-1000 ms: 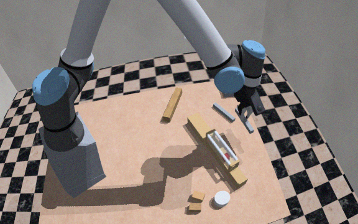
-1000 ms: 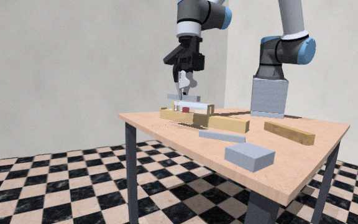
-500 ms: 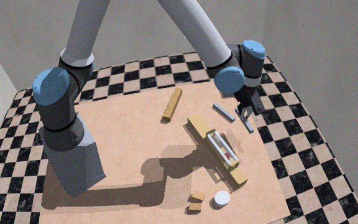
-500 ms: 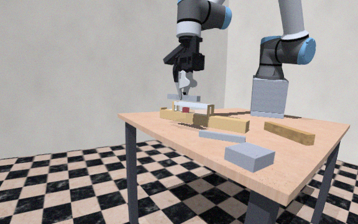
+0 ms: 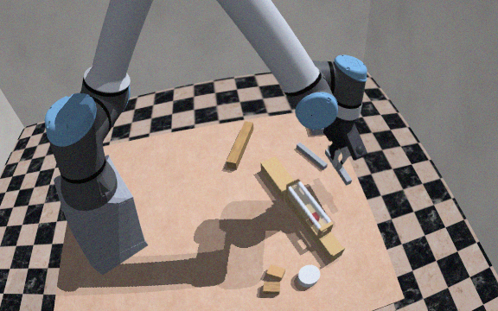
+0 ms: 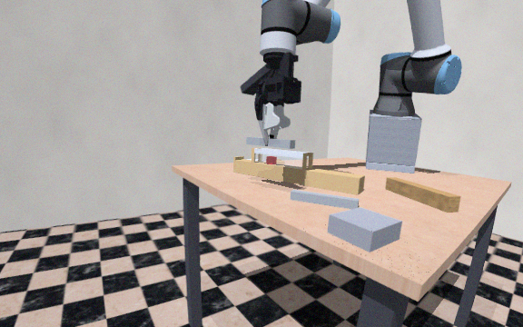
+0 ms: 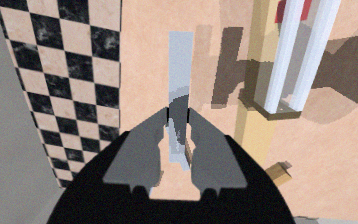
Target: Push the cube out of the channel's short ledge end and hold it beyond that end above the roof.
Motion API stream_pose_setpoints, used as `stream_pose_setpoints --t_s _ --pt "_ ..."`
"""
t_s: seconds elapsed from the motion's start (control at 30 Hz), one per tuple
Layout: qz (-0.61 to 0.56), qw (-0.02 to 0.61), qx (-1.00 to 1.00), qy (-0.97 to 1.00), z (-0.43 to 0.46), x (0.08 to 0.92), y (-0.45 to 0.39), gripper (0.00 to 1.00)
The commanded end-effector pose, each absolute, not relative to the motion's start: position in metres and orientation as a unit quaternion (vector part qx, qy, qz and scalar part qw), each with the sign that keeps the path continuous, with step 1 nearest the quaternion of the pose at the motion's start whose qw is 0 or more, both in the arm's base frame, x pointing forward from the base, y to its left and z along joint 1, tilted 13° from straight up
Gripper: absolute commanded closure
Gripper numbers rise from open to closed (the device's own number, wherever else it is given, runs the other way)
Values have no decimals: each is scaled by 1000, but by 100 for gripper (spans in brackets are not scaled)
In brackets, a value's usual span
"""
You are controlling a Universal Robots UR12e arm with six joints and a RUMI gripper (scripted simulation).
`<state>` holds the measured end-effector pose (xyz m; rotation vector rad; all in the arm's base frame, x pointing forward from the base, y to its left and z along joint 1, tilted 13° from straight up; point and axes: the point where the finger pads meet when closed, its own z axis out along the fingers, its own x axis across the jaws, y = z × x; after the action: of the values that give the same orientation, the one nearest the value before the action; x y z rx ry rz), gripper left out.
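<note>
My gripper [image 5: 339,162] [image 6: 271,134] [image 7: 178,108] is shut on a thin grey stick [image 5: 344,174] [image 6: 271,143] [image 7: 181,60] and holds it level above the table, off to one side of the channel. The channel [image 5: 294,196] [image 6: 284,155] [image 7: 286,55] is a wooden base with two white rails on top. The small red cube [image 5: 315,215] [image 6: 271,160] [image 7: 292,10] sits inside it, close to the end nearer the top camera, where a short wooden ledge [image 5: 332,244] sticks out. A longer ledge [image 5: 277,172] sticks out of the other end.
A second grey stick [image 5: 311,155] [image 6: 324,199] and a long wooden bar [image 5: 240,144] [image 6: 422,193] lie on the table [image 5: 167,186] [image 6: 289,213]. Two small wooden blocks [image 5: 275,272] [image 5: 271,287] and a white cylinder [image 5: 309,276] lie past the short ledge. A grey block [image 6: 364,228] and the robot base [image 5: 98,225] [image 6: 393,141] are also there.
</note>
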<state>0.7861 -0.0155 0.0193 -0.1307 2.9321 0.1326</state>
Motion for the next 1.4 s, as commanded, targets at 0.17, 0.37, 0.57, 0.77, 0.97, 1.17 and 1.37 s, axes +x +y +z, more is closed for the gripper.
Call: stream_pose_setpoints --t_s 0.17,0.37,0.57,0.77,0.97,1.17,1.37 --pt "42 103 -72 991 10 720 25 100" --pt "39 105 -104 988 -2 637 69 100" --pt "38 105 -113 987 -6 613 80 100" --pt "38 105 -113 987 -13 614 81 100" --pt "38 105 -113 987 -44 621 84 100" --pt "38 105 -113 987 -48 622 85 100" --pt "38 105 -113 987 -54 623 85 100"
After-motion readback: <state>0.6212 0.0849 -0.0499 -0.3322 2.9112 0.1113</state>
